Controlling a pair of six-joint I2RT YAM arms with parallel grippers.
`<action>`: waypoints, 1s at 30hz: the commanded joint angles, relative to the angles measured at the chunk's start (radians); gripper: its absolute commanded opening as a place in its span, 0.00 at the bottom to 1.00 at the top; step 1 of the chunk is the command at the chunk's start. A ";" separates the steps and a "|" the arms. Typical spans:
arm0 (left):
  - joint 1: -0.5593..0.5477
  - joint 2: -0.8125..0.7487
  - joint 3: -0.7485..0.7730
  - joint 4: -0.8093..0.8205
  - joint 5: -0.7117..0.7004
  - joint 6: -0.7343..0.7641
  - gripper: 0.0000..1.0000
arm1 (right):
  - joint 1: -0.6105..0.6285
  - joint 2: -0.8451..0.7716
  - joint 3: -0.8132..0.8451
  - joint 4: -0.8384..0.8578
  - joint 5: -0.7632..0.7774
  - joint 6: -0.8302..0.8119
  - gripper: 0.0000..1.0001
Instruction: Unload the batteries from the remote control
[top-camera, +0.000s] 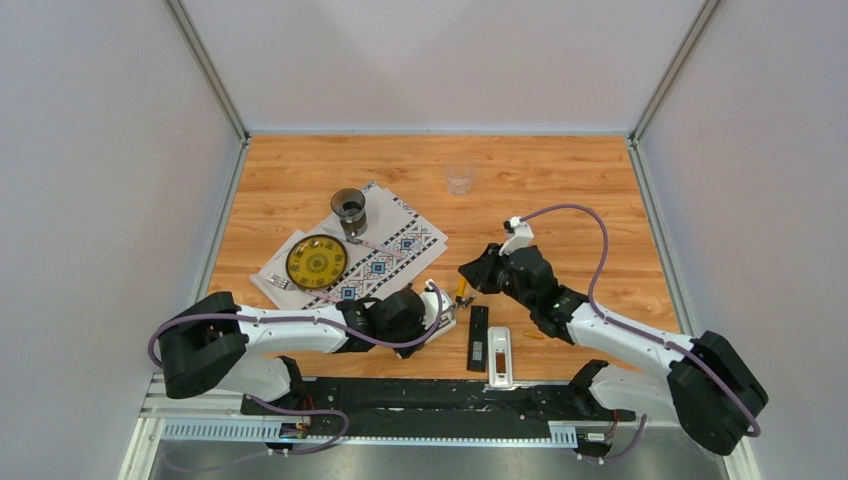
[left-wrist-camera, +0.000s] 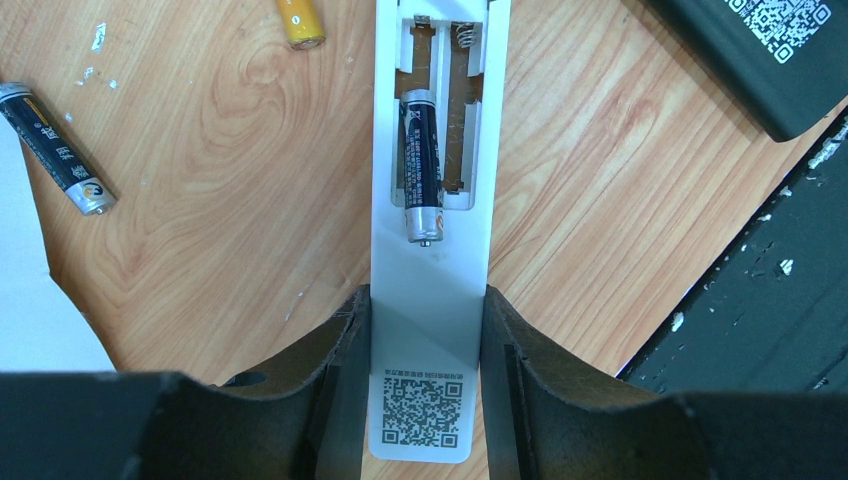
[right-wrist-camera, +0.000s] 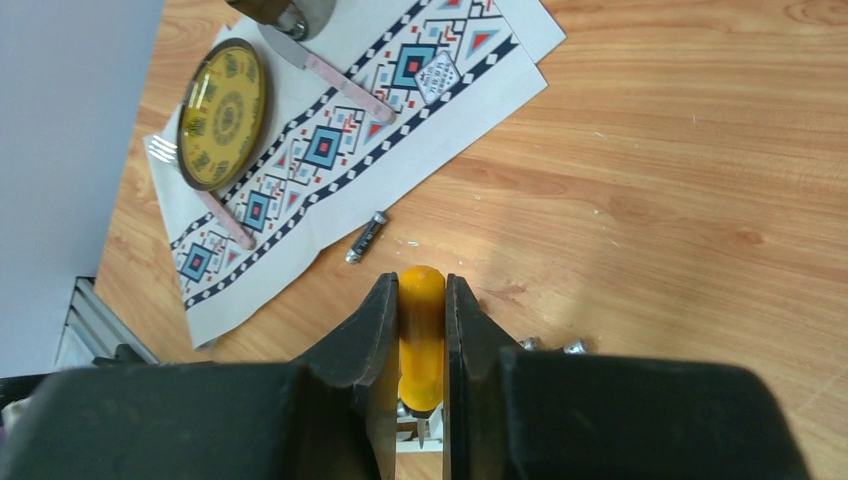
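Note:
My left gripper (left-wrist-camera: 425, 300) (top-camera: 432, 308) is shut on a white remote (left-wrist-camera: 430, 250) that lies face down with its battery bay open. One dark grey battery (left-wrist-camera: 421, 165) lies loose in the bay, its near end over the bay's edge; the other slot is bare. A second dark battery (left-wrist-camera: 55, 147) (right-wrist-camera: 365, 238) lies on the wood beside the cloth. An orange-yellow cylinder end (left-wrist-camera: 300, 20) shows at the top edge. My right gripper (right-wrist-camera: 422, 285) (top-camera: 470, 278) is shut on the orange-handled screwdriver (right-wrist-camera: 421, 340), tip down over the white remote.
A black remote (top-camera: 478, 338) and another white remote (top-camera: 499, 357) lie by the near edge. A patterned cloth (top-camera: 385, 255) holds a yellow plate (top-camera: 316, 262), a dark cup (top-camera: 349, 210) and cutlery. A clear glass (top-camera: 459, 178) stands at the back.

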 joint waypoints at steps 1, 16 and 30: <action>0.001 0.009 0.012 0.030 0.009 -0.013 0.00 | 0.005 0.073 0.047 0.104 0.029 -0.006 0.00; -0.001 0.020 0.009 0.041 0.015 -0.014 0.00 | 0.080 0.179 0.042 0.180 0.148 0.024 0.00; 0.001 0.018 0.010 0.036 -0.005 -0.019 0.00 | 0.134 0.162 0.038 0.236 0.050 0.136 0.00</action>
